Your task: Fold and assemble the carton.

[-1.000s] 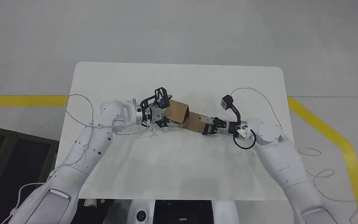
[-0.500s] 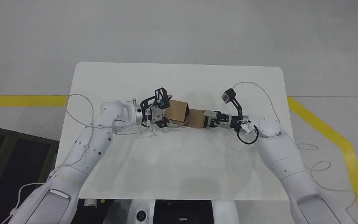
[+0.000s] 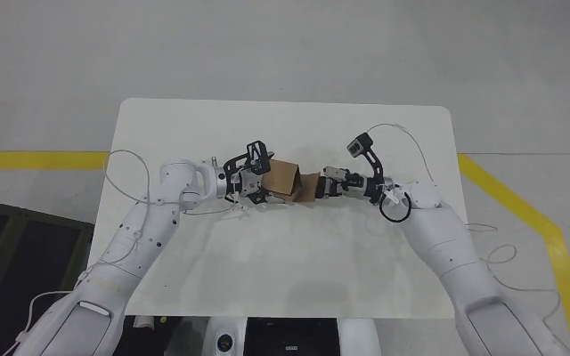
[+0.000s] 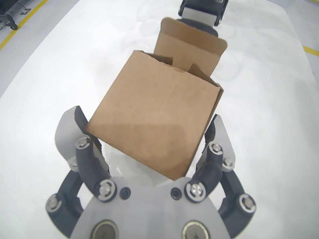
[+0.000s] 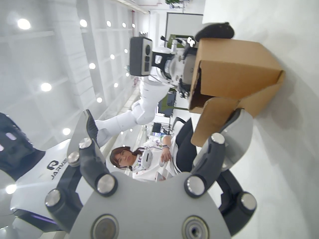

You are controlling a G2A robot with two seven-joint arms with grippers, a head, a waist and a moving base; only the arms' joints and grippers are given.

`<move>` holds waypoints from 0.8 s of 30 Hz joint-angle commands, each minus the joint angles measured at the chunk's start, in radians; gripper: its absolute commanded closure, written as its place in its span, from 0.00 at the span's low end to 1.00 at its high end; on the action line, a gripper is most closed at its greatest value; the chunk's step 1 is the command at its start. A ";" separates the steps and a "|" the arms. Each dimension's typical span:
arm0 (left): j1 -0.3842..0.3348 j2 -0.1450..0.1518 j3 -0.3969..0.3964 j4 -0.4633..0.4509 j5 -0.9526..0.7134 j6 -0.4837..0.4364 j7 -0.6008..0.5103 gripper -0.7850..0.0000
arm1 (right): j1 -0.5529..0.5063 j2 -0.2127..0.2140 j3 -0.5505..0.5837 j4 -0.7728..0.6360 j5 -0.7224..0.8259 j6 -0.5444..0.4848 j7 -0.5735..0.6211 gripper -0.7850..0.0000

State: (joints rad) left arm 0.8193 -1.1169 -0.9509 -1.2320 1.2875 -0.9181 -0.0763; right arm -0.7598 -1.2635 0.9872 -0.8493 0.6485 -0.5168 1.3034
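A brown carton lies on its side in the middle of the white table. My left gripper is open around its closed end, one finger on each side wall. The carton's open end faces away, two small flaps tucked inward and a long flap sticking out. My right gripper is open at that end. One of its fingers lies against the long flap, which is bent up from the table toward the carton's opening. The other finger is free.
Thin cables trail from both arms over the table, one looping near the right arm. The table has bare room in front of and behind the carton. A yellow floor line runs beside the table.
My right gripper has moved up, and the long flap has risen from nearly flat to bent up at the open end. The left gripper has kept still.
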 commanded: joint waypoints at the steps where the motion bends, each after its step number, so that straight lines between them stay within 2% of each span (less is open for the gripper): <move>1: 0.000 0.000 0.000 -0.001 0.002 -0.001 0.000 0.00 | 0.016 -0.003 -0.013 0.004 -0.026 -0.003 -0.003 0.00; 4: 0.001 0.000 0.000 -0.001 0.004 -0.001 0.001 0.00 | 0.040 -0.009 -0.037 0.014 -0.063 -0.002 -0.002 0.00; 12: 0.002 0.000 -0.001 -0.001 0.009 -0.001 0.005 0.00 | 0.061 -0.035 -0.071 0.038 0.003 -0.013 -0.013 0.00; 24: 0.000 0.000 -0.002 0.004 0.016 -0.002 0.011 0.00 | 0.103 -0.069 -0.111 0.088 -0.006 -0.027 -0.027 0.00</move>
State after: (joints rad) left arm 0.8201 -1.1172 -0.9526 -1.2286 1.3027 -0.9202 -0.0658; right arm -0.6580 -1.3317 0.8767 -0.7633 0.6431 -0.5427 1.2772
